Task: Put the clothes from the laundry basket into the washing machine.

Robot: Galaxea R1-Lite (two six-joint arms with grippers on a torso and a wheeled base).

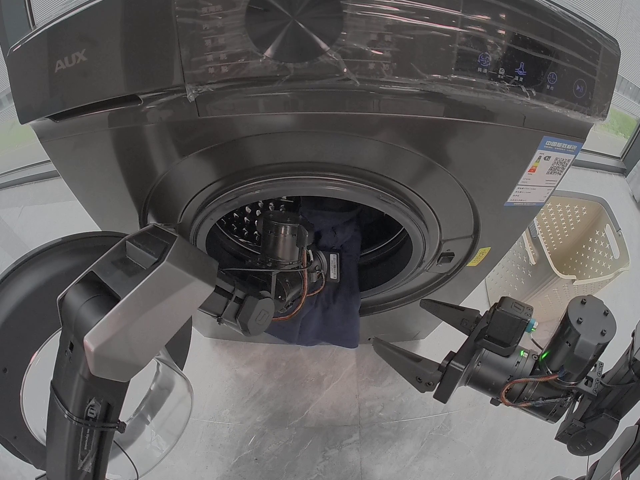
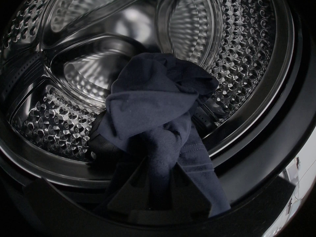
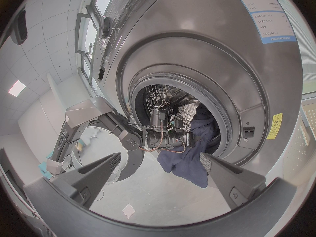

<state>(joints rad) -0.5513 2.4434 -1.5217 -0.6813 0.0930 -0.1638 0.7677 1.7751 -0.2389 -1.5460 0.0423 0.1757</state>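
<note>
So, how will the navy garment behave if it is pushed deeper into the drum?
Probably floppy: the navy garment bunches in folds and droops over the door rim. Thin cloth, so likely light; the hanging end may slide out.

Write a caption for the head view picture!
Left gripper holds a navy garment at the washing machine mouth; right gripper hangs open.
</note>
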